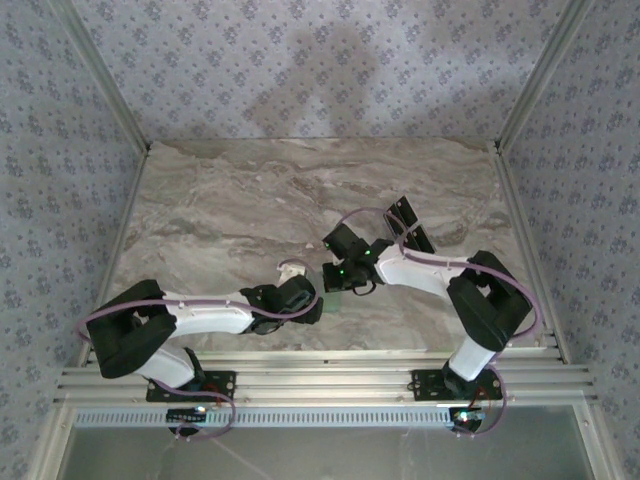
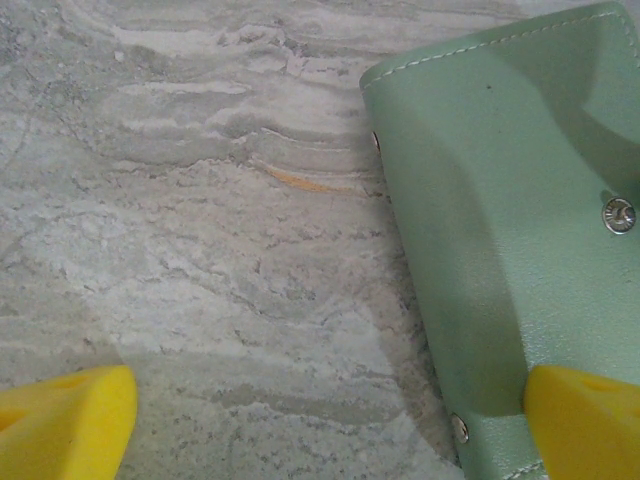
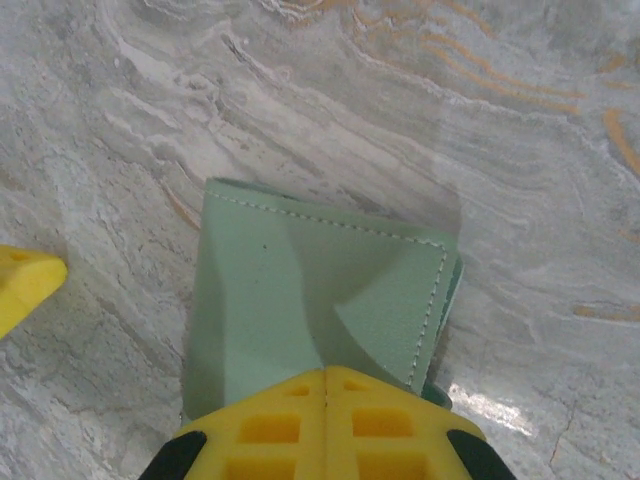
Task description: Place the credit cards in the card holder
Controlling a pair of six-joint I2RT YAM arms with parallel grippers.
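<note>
Card holder (image 3: pixel 300 290) lies on marble desk (image 2: pixel 200 250), near centre, between both arms. Right fingers (image 3: pixel 290 430) clenched on its raised flap. Left fingers (image 2: pixel 580 420) released, spread wide: one tip over card holder edge, other above bare desk.

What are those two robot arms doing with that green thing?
They are working on a green card holder lying on the marble table. The right claw is shut and seems to be pinching the holder's near edge. The left claw is open, with one side of it over the holder. Neither claw has a card.
</note>
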